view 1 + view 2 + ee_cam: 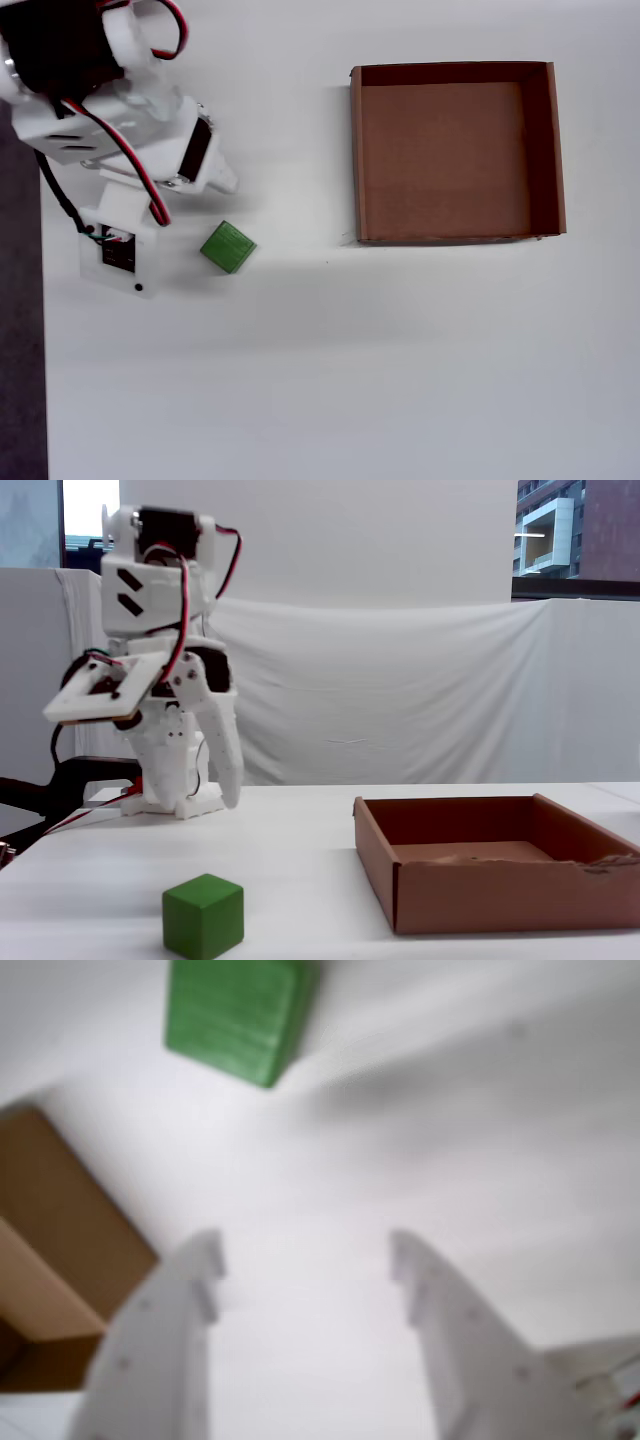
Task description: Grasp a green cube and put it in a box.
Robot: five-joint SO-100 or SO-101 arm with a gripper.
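Note:
The green cube [228, 247] lies on the white table, well to the left of the box [355, 150] in the overhead view. In the fixed view the cube [203, 915] sits at the front left and the box [500, 895] at the right, empty. My gripper [305, 1250] is open and empty, with a wide gap between its white fingers. It hangs above the table, short of the cube [240, 1015], which shows at the top of the wrist view. A corner of the box [60, 1220] shows at the left there. The gripper [228, 790] points down, raised off the table.
The arm's white base [175, 800] stands at the back left of the table. A dark strip [18, 350] runs along the table's left edge in the overhead view. A white cloth backdrop [400, 680] hangs behind the table.

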